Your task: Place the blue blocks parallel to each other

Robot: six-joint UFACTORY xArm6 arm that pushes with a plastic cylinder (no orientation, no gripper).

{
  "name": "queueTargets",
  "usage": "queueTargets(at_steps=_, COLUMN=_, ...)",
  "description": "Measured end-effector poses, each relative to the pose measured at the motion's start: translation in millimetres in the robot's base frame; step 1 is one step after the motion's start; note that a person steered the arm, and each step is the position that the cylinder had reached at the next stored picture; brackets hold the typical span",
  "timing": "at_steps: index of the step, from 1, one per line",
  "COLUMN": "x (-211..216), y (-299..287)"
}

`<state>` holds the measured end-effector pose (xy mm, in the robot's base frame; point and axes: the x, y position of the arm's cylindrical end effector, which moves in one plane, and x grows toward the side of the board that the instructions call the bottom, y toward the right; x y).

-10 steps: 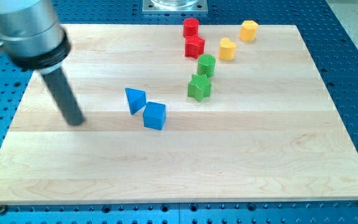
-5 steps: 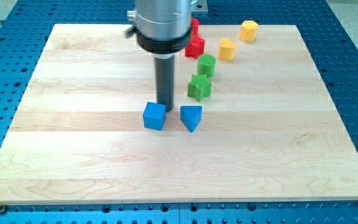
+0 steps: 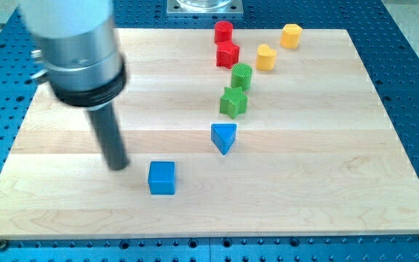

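A blue cube (image 3: pixel 161 178) lies at the lower middle of the wooden board (image 3: pixel 326 182). A blue triangular block (image 3: pixel 224 137) lies up and to the right of it, well apart. My tip (image 3: pixel 118 166) rests on the board just left of the blue cube and slightly above it, a small gap between them. The rod rises from it into the grey arm body at the view's upper left.
Above the blue triangular block stand a green star-like block (image 3: pixel 233 102) and a green cylinder (image 3: pixel 241 76). Further up are a red block (image 3: pixel 228 53), a red cylinder (image 3: pixel 223 31), and two yellow blocks (image 3: pixel 266 57) (image 3: pixel 291 35).
The blue cube has moved down and left, away from the blue triangular block, which has stayed put. My tip has moved from between the blue blocks to the cube's left.
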<state>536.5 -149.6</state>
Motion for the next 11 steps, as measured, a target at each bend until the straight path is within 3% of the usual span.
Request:
queueTargets(at_steps=1, x=32.1, y=21.8)
queueTargets(at_steps=3, x=30.6, y=110.4)
queueTargets(at_steps=4, x=36.2, y=61.3)
queueTargets(at_steps=5, x=14.7, y=61.5)
queueTargets(at_steps=7, x=14.9, y=142.3)
queueTargets(at_steps=9, x=22.8, y=146.5)
queueTargets(at_steps=11, x=-32.9, y=131.3)
